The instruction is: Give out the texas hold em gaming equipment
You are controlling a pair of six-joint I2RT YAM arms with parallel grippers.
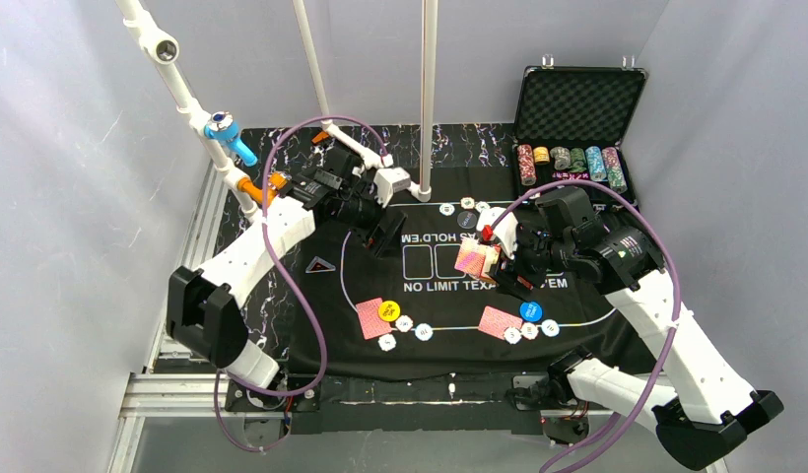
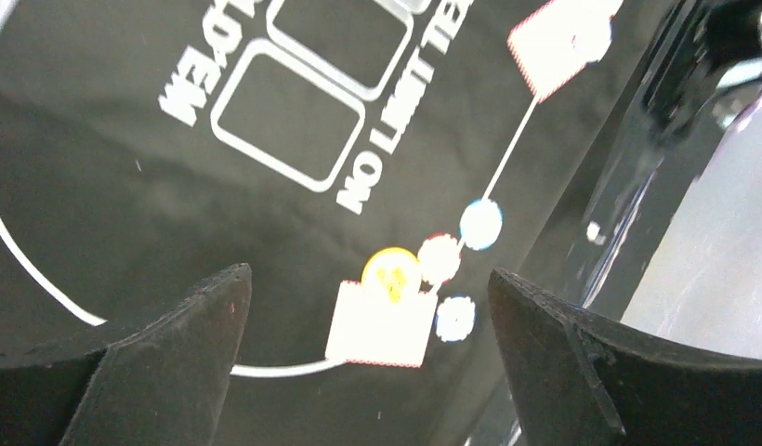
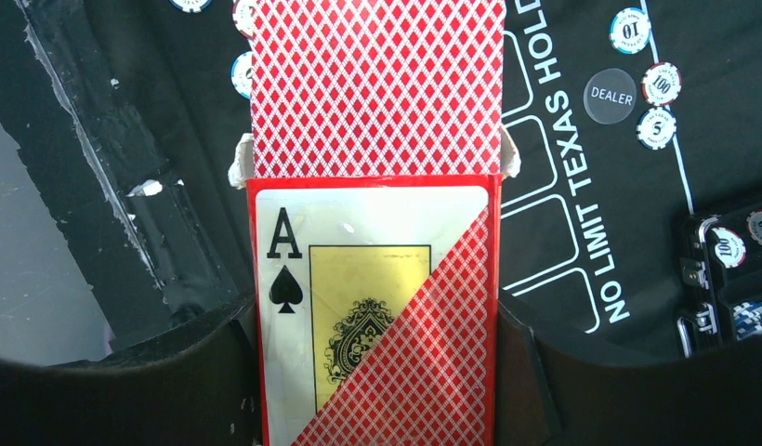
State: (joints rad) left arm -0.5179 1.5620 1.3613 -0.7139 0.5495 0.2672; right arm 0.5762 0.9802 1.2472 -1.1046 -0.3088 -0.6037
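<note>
My right gripper [image 1: 491, 262] [image 3: 377, 311] is shut on a red card box [image 3: 359, 353] printed with an ace of spades. Red-backed cards [image 3: 377, 84] stick out of its open end, above the middle of the mat. My left gripper [image 1: 384, 233] [image 2: 368, 277] is open and empty, hanging above the mat. On the near left lie red-backed cards [image 1: 370, 319] [image 2: 382, 325], a yellow disc [image 1: 388, 310] [image 2: 392, 269] and three pale chips [image 1: 404, 324]. On the near right lie more cards [image 1: 498, 321], a blue disc [image 1: 531, 311] and three chips [image 1: 530, 332].
The black felt mat [image 1: 430, 286] covers the table. The open black case [image 1: 577, 103] with rows of chips [image 1: 570, 163] stands at the back right. A dealer button [image 3: 611, 96] and chips [image 3: 656, 127] lie at the mat's far edge. A white pole [image 1: 426, 99] rises behind.
</note>
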